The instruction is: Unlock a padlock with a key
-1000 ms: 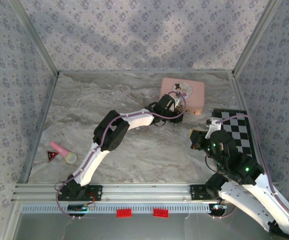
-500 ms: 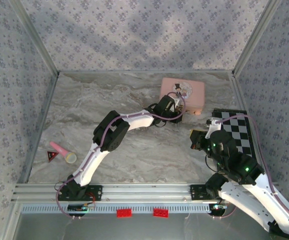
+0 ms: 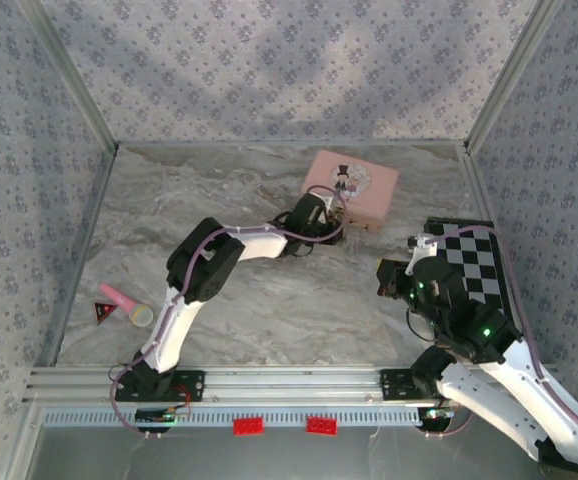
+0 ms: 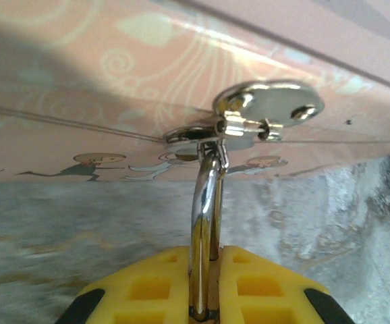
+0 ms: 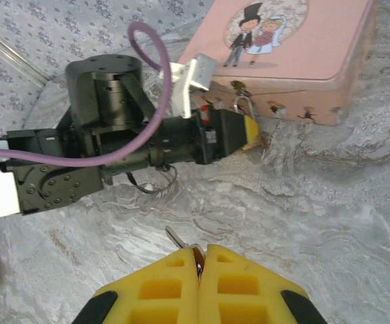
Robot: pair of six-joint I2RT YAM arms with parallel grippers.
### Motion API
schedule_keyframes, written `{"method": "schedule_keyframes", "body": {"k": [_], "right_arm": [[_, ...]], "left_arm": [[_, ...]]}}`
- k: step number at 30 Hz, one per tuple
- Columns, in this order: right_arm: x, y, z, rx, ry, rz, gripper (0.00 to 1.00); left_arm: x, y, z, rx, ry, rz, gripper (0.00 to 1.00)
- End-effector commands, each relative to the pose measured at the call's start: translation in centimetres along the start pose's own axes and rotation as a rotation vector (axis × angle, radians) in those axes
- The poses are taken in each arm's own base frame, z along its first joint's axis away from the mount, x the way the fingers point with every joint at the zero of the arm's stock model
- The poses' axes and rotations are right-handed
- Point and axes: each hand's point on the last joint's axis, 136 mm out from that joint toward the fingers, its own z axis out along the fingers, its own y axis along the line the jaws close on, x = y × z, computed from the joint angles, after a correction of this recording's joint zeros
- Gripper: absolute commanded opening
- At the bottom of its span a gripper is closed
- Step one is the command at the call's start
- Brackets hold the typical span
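Where hasp (image 4: 269,108) projects from front wall of pink tin (image 4: 80,81), padlock (image 4: 205,202) is hung by its silvery shackle, threaded through hasp loop. Lock body is clamped between yellow pads (image 4: 148,287) of left end effector (image 4: 205,260), closed tight on it; lock body largely hidden between pads. Tin is set on bench (image 3: 169,200), far right of centre. Key (image 5: 180,238) is pinched in right end effector (image 5: 200,260), fully closed, held well apart toward bench front.
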Motion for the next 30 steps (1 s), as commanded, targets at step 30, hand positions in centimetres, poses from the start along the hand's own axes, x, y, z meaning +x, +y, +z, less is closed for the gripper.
{"method": "schedule_keyframes", "body": {"k": [30], "right_arm": [[5.0, 1.6, 6.9, -0.05, 0.157, 0.158, 0.0]], "left_arm": [[2.4, 14.1, -16.9, -0.204, -0.099, -0.631, 0.01]]}}
